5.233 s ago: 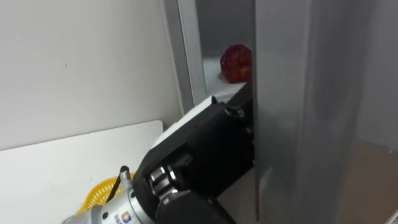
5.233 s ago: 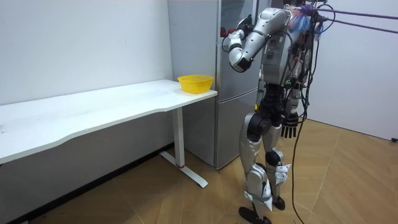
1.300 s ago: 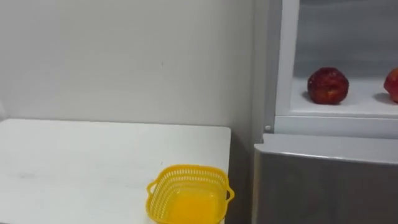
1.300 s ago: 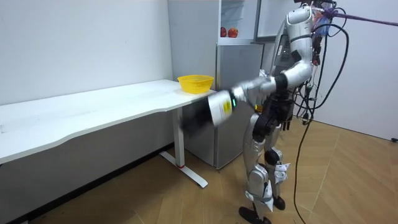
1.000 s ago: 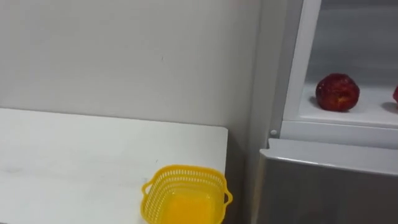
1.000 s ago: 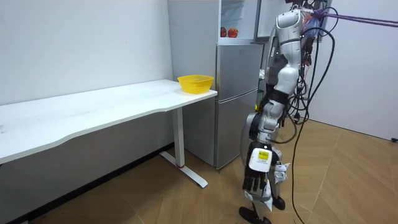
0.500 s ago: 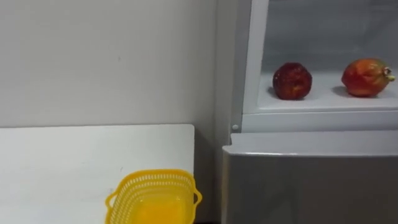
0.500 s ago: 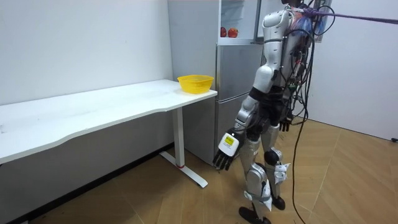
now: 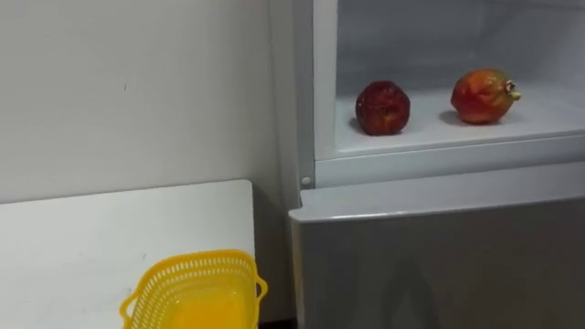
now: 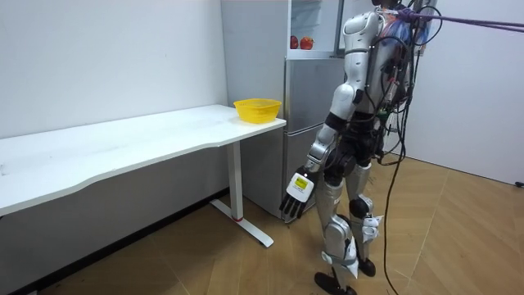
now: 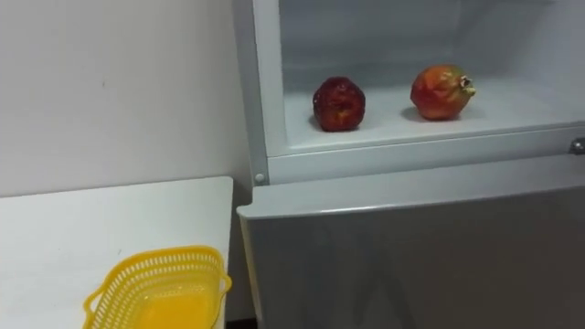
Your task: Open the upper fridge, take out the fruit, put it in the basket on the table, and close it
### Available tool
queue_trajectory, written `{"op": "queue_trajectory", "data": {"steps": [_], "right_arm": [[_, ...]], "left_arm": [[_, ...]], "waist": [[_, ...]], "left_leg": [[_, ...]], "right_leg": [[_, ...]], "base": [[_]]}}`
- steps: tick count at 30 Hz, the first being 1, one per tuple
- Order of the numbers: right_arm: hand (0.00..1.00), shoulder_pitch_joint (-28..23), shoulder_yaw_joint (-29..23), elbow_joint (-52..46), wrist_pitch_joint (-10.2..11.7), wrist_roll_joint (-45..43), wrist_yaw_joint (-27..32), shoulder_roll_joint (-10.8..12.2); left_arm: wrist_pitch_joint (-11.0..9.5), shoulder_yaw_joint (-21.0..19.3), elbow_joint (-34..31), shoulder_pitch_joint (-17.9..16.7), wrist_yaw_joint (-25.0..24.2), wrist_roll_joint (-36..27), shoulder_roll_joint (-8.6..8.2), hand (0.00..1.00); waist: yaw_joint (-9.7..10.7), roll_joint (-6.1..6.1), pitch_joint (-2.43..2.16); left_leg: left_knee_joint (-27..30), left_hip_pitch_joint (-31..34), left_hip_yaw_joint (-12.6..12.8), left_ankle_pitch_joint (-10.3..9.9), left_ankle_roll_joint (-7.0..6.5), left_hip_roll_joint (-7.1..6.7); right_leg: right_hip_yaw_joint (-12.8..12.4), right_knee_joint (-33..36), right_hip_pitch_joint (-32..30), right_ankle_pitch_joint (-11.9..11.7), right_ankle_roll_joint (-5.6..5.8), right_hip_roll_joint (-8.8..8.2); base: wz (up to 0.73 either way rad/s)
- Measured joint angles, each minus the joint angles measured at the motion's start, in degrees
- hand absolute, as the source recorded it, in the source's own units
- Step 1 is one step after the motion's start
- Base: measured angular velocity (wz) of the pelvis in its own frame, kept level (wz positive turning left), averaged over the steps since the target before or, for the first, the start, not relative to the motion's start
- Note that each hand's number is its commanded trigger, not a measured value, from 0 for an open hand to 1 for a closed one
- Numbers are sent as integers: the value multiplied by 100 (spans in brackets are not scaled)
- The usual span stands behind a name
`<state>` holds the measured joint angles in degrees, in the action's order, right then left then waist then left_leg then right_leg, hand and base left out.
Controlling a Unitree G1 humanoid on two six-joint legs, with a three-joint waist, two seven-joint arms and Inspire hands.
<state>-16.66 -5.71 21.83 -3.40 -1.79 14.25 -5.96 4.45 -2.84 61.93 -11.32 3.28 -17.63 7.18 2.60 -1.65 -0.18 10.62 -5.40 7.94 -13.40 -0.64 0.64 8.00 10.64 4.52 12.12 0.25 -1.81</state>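
Observation:
The upper fridge compartment [image 9: 439, 137] stands open. On its white shelf sit two pomegranates, a dark red one [image 9: 382, 107] on the left and an orange-red one [image 9: 483, 95] on the right. In the room view both fruits [image 10: 300, 42] show small, below head height. I stand close in front of the fridge. My left hand [image 10: 296, 195] hangs low beside my thigh, open, its fingers straight and holding nothing.
A yellow mesh basket [image 9: 194, 291] sits at the near corner of the white table [image 10: 123, 143], just left of the fridge. The lower fridge door [image 9: 439, 256] is closed. The upper door [image 10: 342, 24] is swung out by my head. Wooden floor lies around me.
Five seconds ago my left hand was at the upper door; the door now stands open. The arm has swung down to my side. The eye view has shifted, bringing both fruits into sight.

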Motion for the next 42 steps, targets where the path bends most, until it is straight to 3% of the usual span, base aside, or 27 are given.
{"op": "queue_trajectory", "data": {"steps": [2, 13, 18, 30, 34, 37, 39, 42], "right_arm": [[0, -1, 5, -377, 106, -129, 138, 9], [0, -155, 414, -2583, 163, -1191, 627, 4], [0, -180, 452, -3013, 180, -1249, 699, 14], [0, -164, 569, -4195, 159, -1804, 1263, 15], [0, 109, 610, -4566, 587, -2120, 1468, 1], [0, 402, 622, -4577, 744, -2170, 1614, -20], [0, 587, 638, -4688, 749, -2285, 1653, -33], [0, 875, 739, -4831, 959, -2349, 1765, -137]], "left_arm": [[-22, 2, 0, -58, -5, -90, -1, 0], [-241, 42, 97, -197, -113, -222, 4, 0], [-428, 114, 484, -83, -188, -453, 5, 0], [-749, 155, 1141, 64, -389, -710, 6, 0], [-827, 103, 1214, 59, -389, -713, 31, 0], [-883, 99, 1242, 60, -388, -746, 105, 0], [-907, 102, 1252, 91, -390, -739, 163, 0], [-923, 135, 1358, 171, -385, -747, 209, 0]], "waist": [[23, 4, -8], [-2, 29, -29], [-62, -5, -42], [-170, -6, -13], [-170, 98, -17], [-183, 207, 3], [-224, 236, 10], [-309, 279, 3]], "left_leg": [[-12, 17, -4, 0, 0, 1], [-16, 24, 6, 3, 0, -7], [-18, 83, 65, 4, -1, -2], [22, 189, 126, 5, -2, 11], [29, 223, 110, 5, -1, 13], [59, 229, 97, 5, -1, 12], [63, 240, 97, 5, -1, 13], [62, 265, 70, 5, -1, 15]], "right_leg": [[1, 10, -30, -1, 0, 8], [-64, 18, -79, -25, 1, 15], [-93, 32, -159, -41, 2, 17], [-98, 121, -307, -38, -5, 17], [-74, 109, -316, -39, -6, 18], [-41, 92, -270, -39, -6, 14], [-28, 91, -264, -39, -5, 13], [-2, 91, -243, -42, -4, 14]], "base": [[0], [-4], [-5], [0], [3], [9], [6], [5]]}}
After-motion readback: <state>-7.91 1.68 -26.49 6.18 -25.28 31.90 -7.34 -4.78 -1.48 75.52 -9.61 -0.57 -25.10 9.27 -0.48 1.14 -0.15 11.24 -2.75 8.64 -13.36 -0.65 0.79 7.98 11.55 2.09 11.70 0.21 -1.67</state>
